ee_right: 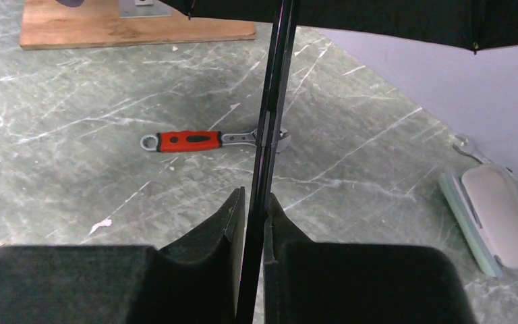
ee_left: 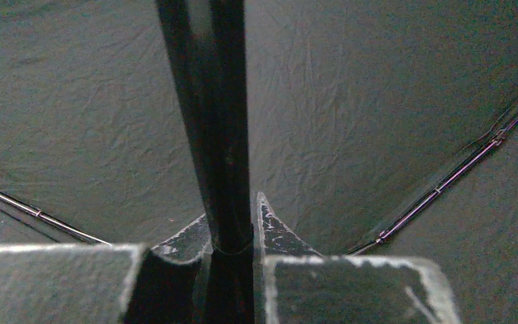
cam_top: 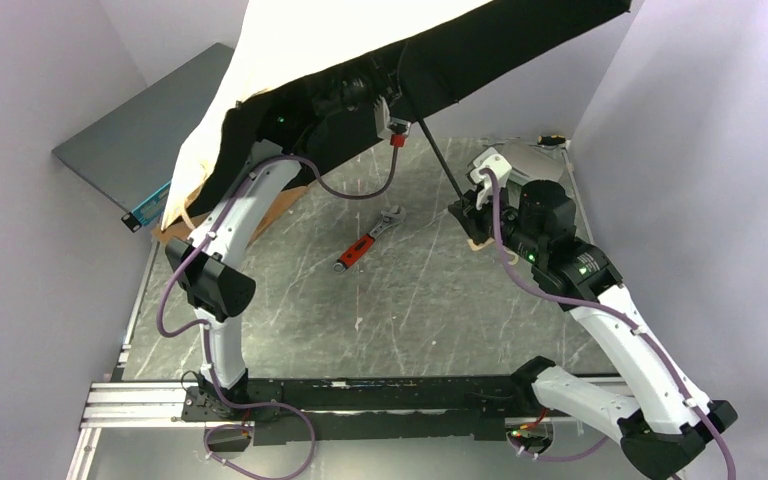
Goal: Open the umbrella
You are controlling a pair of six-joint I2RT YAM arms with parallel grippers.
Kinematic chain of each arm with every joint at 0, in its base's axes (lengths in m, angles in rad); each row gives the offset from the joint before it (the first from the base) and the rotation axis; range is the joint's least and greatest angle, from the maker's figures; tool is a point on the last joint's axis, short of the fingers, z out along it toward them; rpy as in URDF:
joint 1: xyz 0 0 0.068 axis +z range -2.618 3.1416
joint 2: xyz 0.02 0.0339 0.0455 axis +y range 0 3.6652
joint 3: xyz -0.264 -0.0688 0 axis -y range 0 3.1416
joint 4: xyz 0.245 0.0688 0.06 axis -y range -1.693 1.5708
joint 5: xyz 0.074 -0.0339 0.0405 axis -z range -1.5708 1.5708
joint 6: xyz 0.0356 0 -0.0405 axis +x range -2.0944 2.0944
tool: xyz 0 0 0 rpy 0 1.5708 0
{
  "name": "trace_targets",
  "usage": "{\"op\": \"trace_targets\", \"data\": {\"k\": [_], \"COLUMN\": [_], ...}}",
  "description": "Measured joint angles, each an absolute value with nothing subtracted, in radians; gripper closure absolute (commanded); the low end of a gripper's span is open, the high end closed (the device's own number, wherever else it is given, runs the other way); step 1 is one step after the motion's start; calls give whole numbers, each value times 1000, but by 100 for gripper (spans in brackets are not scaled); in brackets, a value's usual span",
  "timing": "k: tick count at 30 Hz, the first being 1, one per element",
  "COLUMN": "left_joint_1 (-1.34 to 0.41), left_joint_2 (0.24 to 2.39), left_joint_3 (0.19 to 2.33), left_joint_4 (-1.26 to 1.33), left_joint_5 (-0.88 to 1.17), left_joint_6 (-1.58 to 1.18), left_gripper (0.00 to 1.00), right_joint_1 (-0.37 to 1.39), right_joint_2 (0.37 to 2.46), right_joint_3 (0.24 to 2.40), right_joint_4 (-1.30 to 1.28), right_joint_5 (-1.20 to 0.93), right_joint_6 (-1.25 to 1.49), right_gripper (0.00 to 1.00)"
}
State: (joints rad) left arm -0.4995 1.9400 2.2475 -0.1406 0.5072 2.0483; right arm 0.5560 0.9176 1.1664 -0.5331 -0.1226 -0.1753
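Left tool [ee_left: 233, 226] is clamped on the thin black shaft [ee_left: 209, 121] right up under the canopy [ee_left: 378, 101], and the right tool [ee_right: 256, 212] is pinched narrow on that same shaft lower down. The cream-tan folding umbrella with black lining [cam_top: 290, 60] is spread open, tilted in the air over the far left of the grey marbled worktop [ee_right: 74, 101] (ribs [ee_left: 445, 179] visible inside). A red-handled adjustable wrench [ee_right: 189, 140] lies flat on the worktop beyond the right tool.

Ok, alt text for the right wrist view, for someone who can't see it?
The right gripper is shut on the thin black shaft of the umbrella, its black canopy across the top. Beyond, a red-handled wrench lies on the grey table, a pale green case at right.
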Motion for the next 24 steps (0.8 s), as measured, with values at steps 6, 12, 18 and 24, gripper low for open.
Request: {"op": "trace_targets", "data": {"k": [6,12,18,24], "left_joint_1": [-488,-485,-485,-485], "left_joint_2": [1942,1948,1974,1951], "left_joint_3": [2247,2246,2247,2170], "left_joint_4": [-149,-190,-208,-146], "left_joint_5": [507,507,507,513], "left_joint_6": [2060,2072,2069,2056], "left_gripper": [91,89,92,91], "right_joint_1": [556,556,556,556], "right_joint_2": [922,897,891,883], "right_joint_3": [1116,1045,1025,1028], "right_joint_4": [-471,-424,-425,-434], "right_joint_5": [-107,-78,-49,-46], "right_joint_6": [-215,-251,-273,-277], "right_gripper": [100,100,100,100]}}
